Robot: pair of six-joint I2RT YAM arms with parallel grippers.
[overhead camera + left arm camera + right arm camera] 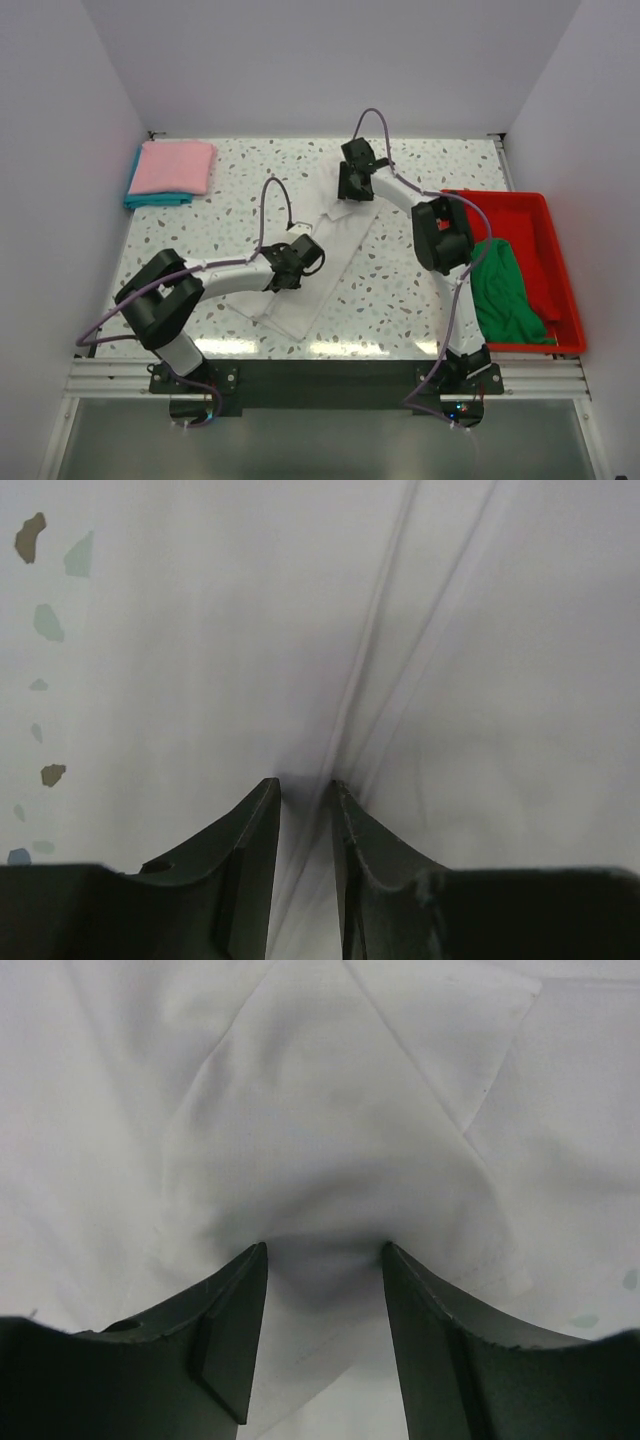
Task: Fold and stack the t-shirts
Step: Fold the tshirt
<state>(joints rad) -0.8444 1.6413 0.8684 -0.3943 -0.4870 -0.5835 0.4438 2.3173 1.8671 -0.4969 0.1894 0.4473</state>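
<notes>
Two grippers are at one long white cloth t-shirt (322, 268) lying slantwise at the table's middle.

The left gripper (305, 792) has its jaws nearly closed on a ridge of cloth; the right gripper (323, 1252), at the far end, is open over the cloth. The folded pink t-shirt (174, 166) on the teal t-shirt (150, 199) fills the far-left corner. The green t-shirt (505, 290) overhangs the red plastic tray's (545, 230) left rim. Bare speckled tabletop (180, 235) lies between.

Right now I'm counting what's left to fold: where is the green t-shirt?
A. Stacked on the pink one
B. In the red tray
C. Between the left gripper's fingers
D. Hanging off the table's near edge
B: the green t-shirt lies crumpled in the red tray at the table's right side.
</notes>
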